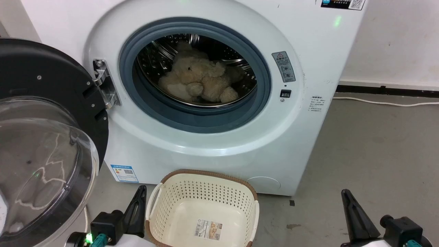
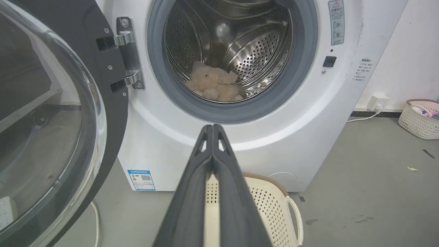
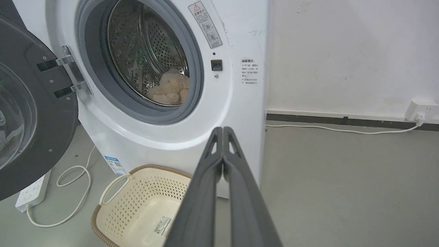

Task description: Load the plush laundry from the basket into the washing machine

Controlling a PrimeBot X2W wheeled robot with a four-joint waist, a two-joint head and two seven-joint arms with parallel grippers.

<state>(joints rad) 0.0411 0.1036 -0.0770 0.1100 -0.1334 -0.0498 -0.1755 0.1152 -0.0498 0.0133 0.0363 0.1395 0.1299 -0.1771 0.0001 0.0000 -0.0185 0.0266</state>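
I read both claws as fully closed, fingertips touching, gripping nothing: the left claw (image 2: 213, 127) and the right claw (image 3: 223, 129). The plush laundry (image 1: 199, 81) lies inside the washing machine (image 1: 219, 151) drum, and the basket (image 1: 205, 192) stands just before it.

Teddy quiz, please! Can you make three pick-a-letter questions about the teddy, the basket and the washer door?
1. Where is the teddy? A on the floor, B in the drum, C on a shelf.
2. What colour is the basket rim? A brown, B blue, C red.
3. How is the washer door? A shut, B open, C missing.
Answers: B, it lies on the shiny steel inside; A, a brown woven edge circles the cream sides; B, it stands swung wide beside the porthole.
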